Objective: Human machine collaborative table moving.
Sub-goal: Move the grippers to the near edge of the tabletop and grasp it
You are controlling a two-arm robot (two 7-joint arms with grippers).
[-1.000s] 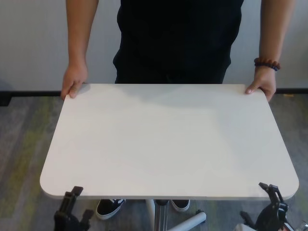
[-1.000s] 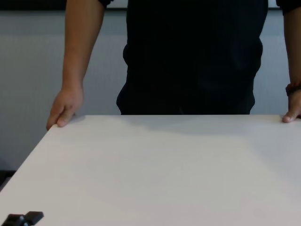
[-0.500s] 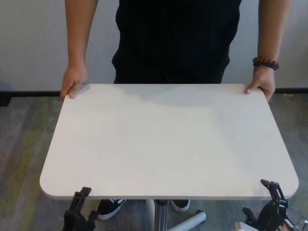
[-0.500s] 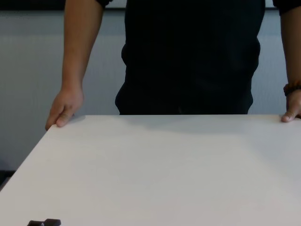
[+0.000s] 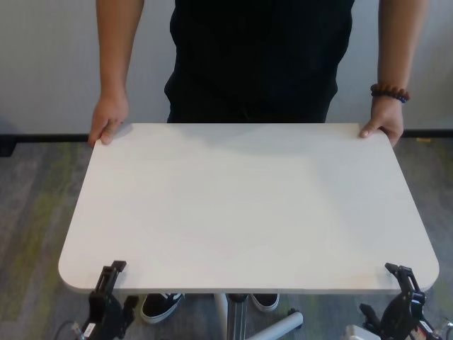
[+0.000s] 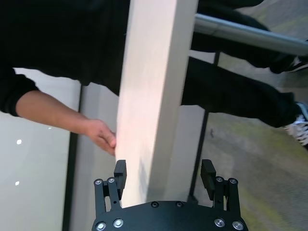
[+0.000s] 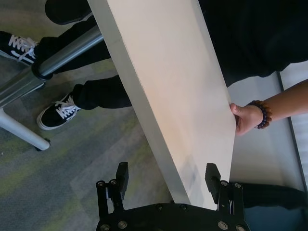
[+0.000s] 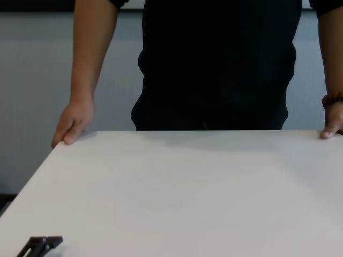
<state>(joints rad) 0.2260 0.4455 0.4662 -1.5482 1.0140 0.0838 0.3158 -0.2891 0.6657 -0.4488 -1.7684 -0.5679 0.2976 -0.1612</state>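
Note:
The white table (image 5: 248,205) stands between me and the human (image 5: 262,57), who grips its two far corners with both hands; the beaded bracelet (image 5: 389,92) is on the wrist at the right. My left gripper (image 5: 111,273) is at the near left corner. In the left wrist view it (image 6: 164,174) is open, its fingers astride the tabletop's edge (image 6: 149,96). My right gripper (image 5: 402,276) is at the near right corner. In the right wrist view it (image 7: 167,177) is open astride the edge (image 7: 178,96). The left gripper's upper finger (image 8: 40,245) shows over the tabletop (image 8: 187,187).
The slim metal pole leg (image 5: 237,319) runs down under the table's middle to a white base foot (image 5: 279,327). The human's black shoes (image 5: 161,304) show beneath the near edge. Grey patterned carpet (image 5: 35,212) lies on both sides, and a pale wall stands behind the human.
My left gripper shifted right along the near edge, then back a little left and up. My right gripper moved slightly up and to the right. The table and the human's hands have barely moved.

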